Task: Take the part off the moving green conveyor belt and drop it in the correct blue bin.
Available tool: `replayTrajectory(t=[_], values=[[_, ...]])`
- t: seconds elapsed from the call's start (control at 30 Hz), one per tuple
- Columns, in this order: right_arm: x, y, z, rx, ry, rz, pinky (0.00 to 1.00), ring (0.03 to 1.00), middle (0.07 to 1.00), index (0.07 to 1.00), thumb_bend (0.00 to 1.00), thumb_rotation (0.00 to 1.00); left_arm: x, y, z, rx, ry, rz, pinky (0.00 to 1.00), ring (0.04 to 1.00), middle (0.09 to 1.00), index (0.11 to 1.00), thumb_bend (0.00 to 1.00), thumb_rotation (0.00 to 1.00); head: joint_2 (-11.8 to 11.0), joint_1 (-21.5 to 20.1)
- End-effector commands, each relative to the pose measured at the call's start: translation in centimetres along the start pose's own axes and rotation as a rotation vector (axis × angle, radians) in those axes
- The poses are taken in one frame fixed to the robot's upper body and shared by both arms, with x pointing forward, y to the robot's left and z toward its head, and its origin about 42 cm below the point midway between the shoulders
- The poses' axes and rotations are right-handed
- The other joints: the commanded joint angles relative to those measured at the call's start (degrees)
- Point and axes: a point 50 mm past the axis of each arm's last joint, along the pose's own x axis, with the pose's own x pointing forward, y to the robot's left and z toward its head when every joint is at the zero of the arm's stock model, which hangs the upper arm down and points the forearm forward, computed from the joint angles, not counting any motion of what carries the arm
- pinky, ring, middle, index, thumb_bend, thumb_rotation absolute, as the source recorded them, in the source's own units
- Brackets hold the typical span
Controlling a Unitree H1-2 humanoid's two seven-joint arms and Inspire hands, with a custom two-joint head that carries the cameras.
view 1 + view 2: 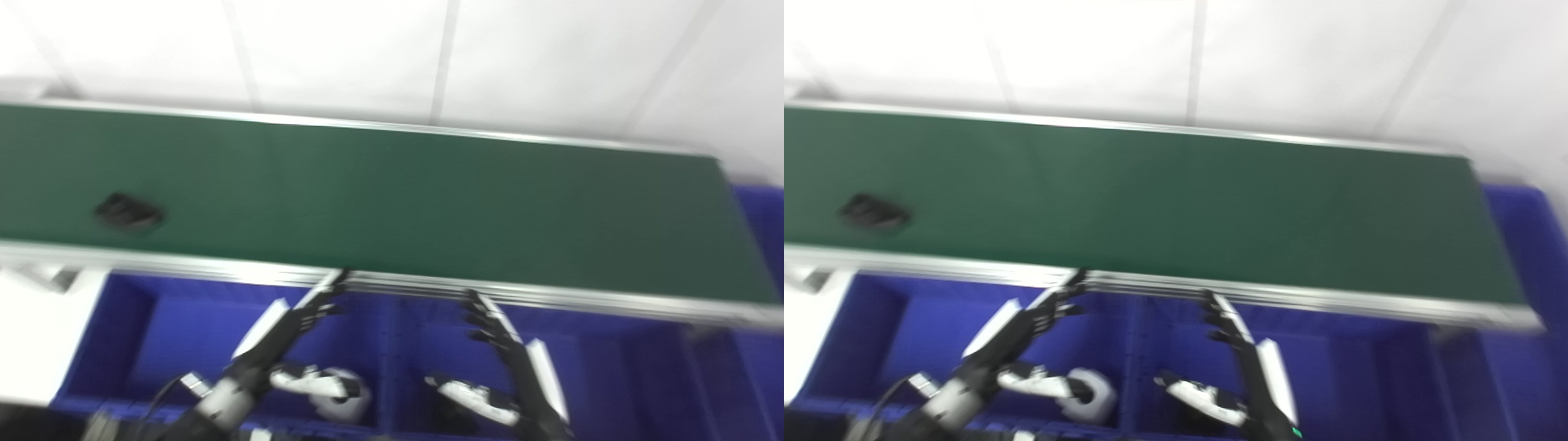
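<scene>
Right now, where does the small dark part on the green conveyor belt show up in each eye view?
Left eye view: the small dark part lies at far left on the green conveyor belt, near its front rail.
Right eye view: the same part sits closer to the left edge.
Shared landmark: the belt's silver front rail just below it.

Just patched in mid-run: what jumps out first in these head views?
The long green conveyor belt crosses the whole picture, with one small dark part lying near its left end. Below its near rail, the left hand and right hand hover open, holding nothing, above the blue bins. A white roll-like thing lies in the bin under the left hand; blur hides what it is.
</scene>
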Motion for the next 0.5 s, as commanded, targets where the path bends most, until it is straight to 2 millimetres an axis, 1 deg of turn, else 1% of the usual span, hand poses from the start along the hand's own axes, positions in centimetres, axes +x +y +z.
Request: replayTrajectory(t=[0.0, 0.03, 0.07, 0.1, 0.13, 0.23, 0.4, 0.47], values=[[-0.2, -0.3, 0.4, 0.016, -0.062, -0.01, 0.79, 0.86, 0.885, 0.931, 0.61, 0.34, 0.3, -0.4, 0.4, 0.015, -0.051, 0.012, 0.86, 0.959, 1.0, 0.97, 0.69, 0.37, -0.4, 0.7], [-0.2, -0.5, 0.3, 0.013, -0.066, -0.011, 0.78, 0.86, 0.886, 0.932, 0.6, 0.33, 0.4, -0.8, 0.3, 0.014, -0.05, 0.011, 0.87, 0.961, 1.0, 0.969, 0.69, 0.36, -1.6, 1.8], [-0.2, -0.6, 0.2, 0.011, -0.069, -0.012, 0.78, 0.86, 0.887, 0.934, 0.59, 0.31, 0.5, -1.0, 0.3, 0.014, -0.05, 0.012, 0.89, 0.967, 1.0, 0.968, 0.69, 0.36, -1.6, 1.8], [-0.2, -0.6, 0.0, 0.011, -0.071, -0.013, 0.78, 0.86, 0.887, 0.934, 0.59, 0.31, 0.7, -1.3, 0.2, 0.01, -0.049, 0.01, 0.89, 0.967, 1.0, 0.968, 0.69, 0.36, -2.5, 2.4], [-0.2, -0.7, -0.1, 0.011, -0.072, -0.015, 0.77, 0.856, 0.885, 0.932, 0.58, 0.3, 0.8, -1.5, 0.1, 0.007, -0.049, 0.009, 0.9, 0.974, 1.0, 0.969, 0.69, 0.36, -2.5, 2.4], [-0.1, -0.7, -0.4, 0.007, -0.073, -0.015, 0.76, 0.854, 0.885, 0.93, 0.57, 0.28, 1.0, -2.0, -0.1, -0.001, -0.048, 0.013, 0.92, 0.985, 1.0, 0.969, 0.69, 0.35, -3.4, 2.1], [0.1, -0.5, -0.8, -0.006, -0.068, -0.008, 0.77, 0.859, 0.885, 0.939, 0.56, 0.29, 1.1, -2.2, -0.1, 0.001, -0.041, 0.015, 0.94, 0.993, 1.0, 0.973, 0.69, 0.35, -3.7, 1.8], [0.1, -0.4, -0.8, 0.0, -0.066, -0.008, 0.78, 0.862, 0.884, 0.938, 0.57, 0.29, 1.0, -2.2, -0.1, -0.002, -0.039, 0.017, 0.93, 0.995, 1.0, 0.974, 0.69, 0.35, -3.8, 1.4]])
